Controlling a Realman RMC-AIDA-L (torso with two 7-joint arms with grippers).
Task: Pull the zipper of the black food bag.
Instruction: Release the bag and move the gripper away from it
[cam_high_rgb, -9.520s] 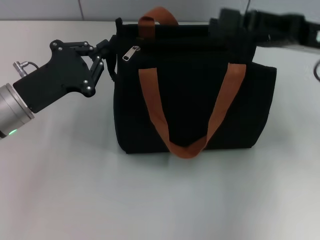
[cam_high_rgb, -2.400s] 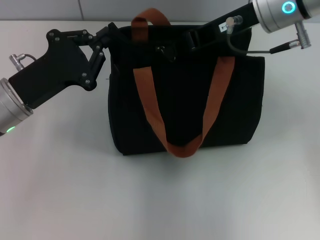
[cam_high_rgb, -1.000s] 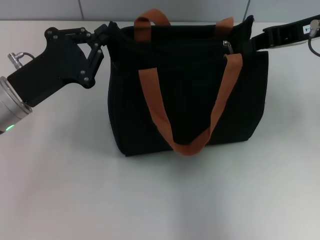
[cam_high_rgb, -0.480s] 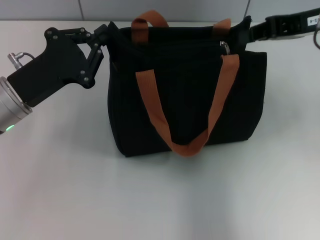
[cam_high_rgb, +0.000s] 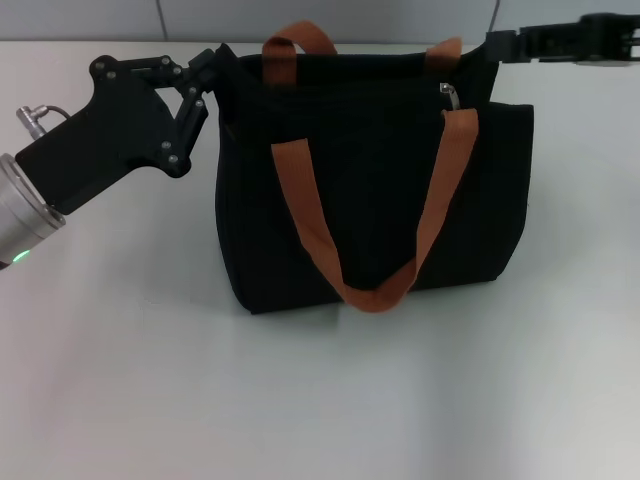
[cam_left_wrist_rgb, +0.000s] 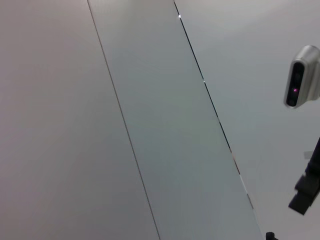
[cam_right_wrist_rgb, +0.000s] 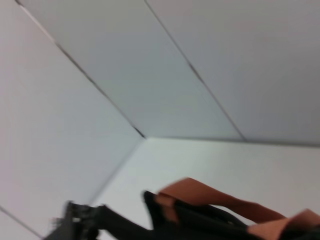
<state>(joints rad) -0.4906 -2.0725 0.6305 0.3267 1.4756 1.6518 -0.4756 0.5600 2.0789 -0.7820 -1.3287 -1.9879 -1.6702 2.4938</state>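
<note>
- Black food bag upright mid-bench, orange-brown straps draped down its front.
- Zipper sits at the bag's right end of the zip line; judged already run across, pull step near done.
- Left gripper pinched shut on the bag's upper left corner, bracing it.
- Right gripper just beside the upper right corner, apart from the tab; cannot tell its opening.
- Next: likely left lets go, both arms clear.
</note>
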